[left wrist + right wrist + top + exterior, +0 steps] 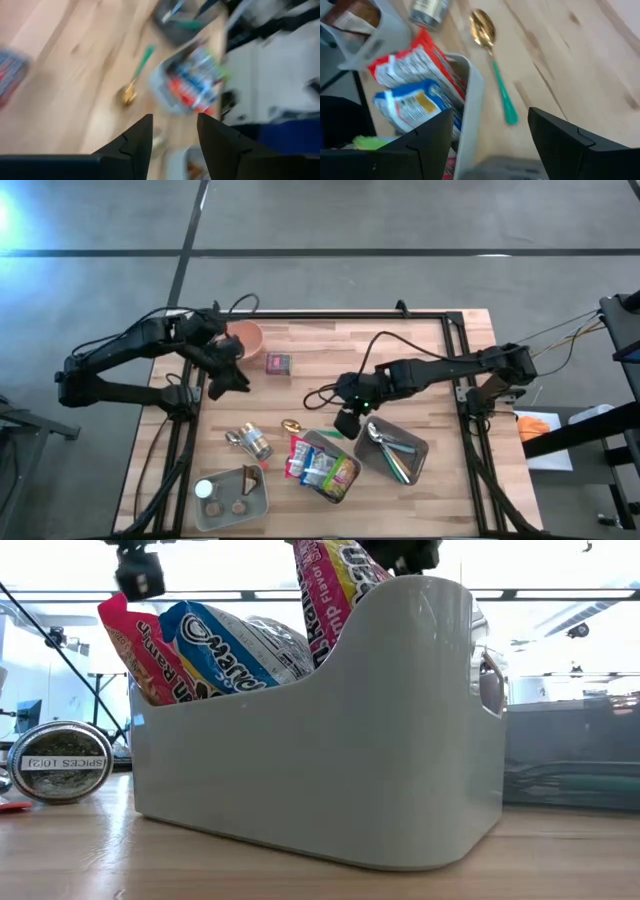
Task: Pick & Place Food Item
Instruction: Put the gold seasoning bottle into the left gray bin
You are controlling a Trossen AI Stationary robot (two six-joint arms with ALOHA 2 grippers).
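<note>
A wooden bench is seen from above, with both arms reaching over it. The left gripper is held above the bench's far-left part, near a brown bowl and a small box; in the left wrist view its fingers are shown apart with nothing between them, though how far they are set cannot be told with confidence. The right gripper is poised near the middle of the bench, just beside a grey bin stuffed with snack packets; in the right wrist view its jaws are seen wide apart and empty. The packets lie slanted in the bin, leaning against one another. A spoon with a green handle is laid on the bench just beside the bin, and a spice tin lies on its side to the left. A tray of cutlery sits to the right, and a compartment tray at the near-left. Trouble is likely to come from the packets' crowding: a neighbour could be pinched along with the chosen packet, or the light bin could be dragged or tipped as one is lifted. The spoon could also be knocked by a low approach.
</note>
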